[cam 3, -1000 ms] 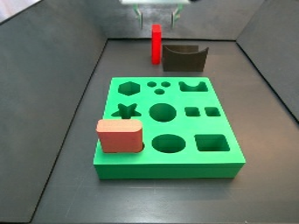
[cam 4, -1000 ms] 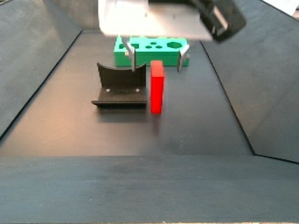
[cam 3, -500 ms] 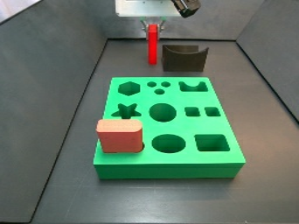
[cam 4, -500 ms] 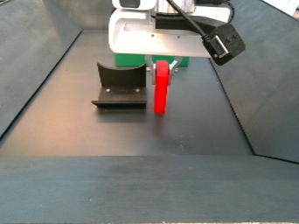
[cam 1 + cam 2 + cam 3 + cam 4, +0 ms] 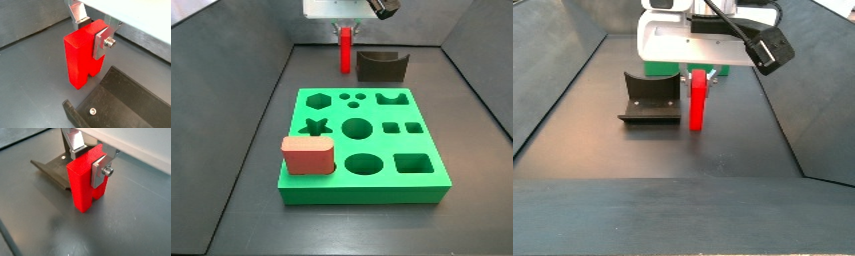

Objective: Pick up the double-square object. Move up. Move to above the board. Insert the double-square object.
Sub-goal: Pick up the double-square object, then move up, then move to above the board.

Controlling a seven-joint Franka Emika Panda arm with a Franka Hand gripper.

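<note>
Gripping only the top of the double-square object (image 5: 85,57), the gripper (image 5: 90,164) has its silver plates against both faces; the piece stands on the floor beside the fixture (image 5: 651,98). You risk tilt or slip on lifting. The board (image 5: 362,145) lies toward 6 o'clock in a side view, with a salmon-pink block (image 5: 307,155) on its near corner.
</note>
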